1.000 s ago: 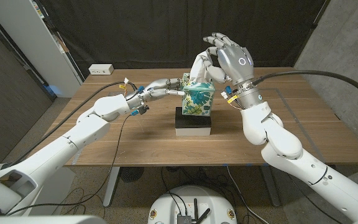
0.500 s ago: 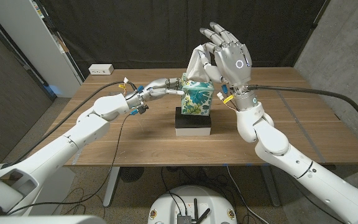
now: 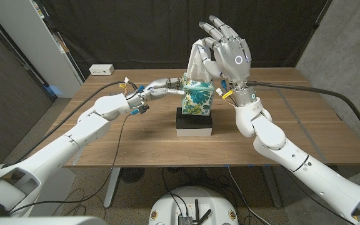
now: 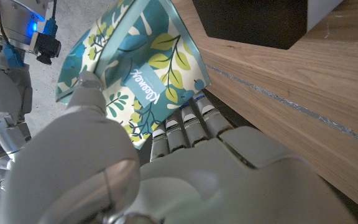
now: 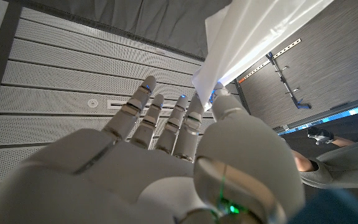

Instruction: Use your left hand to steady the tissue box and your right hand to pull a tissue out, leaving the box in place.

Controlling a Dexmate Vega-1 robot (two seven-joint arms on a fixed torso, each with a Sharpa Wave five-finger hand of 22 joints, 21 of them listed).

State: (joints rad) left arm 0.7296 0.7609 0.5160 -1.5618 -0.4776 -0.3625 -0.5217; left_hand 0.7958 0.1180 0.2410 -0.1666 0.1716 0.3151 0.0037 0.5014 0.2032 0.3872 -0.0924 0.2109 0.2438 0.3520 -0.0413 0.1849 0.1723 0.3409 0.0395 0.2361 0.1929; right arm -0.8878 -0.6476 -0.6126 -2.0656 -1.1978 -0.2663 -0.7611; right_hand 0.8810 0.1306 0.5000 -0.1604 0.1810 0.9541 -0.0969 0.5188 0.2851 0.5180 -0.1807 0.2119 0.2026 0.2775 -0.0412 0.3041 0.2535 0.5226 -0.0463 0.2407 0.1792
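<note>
Tissue box [image 3: 199, 100] held above black block [image 3: 194, 122], L hand [image 3: 175, 83] gripping its side; tissue [image 3: 199, 59] pinched in raised R hand [image 3: 229, 55] above.

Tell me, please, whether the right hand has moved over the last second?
Yes: the right hand has risen away from the tissue box, lifting the tissue.

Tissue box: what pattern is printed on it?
Tissue box: teal, with white, green and yellow leaves. Clearest in the left wrist view.

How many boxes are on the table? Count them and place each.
2. The floral tissue box is in the air over the table's middle, gripped by the left hand. Under it sits a black and white box. A white power strip lies at the far left corner, not counted.
</note>
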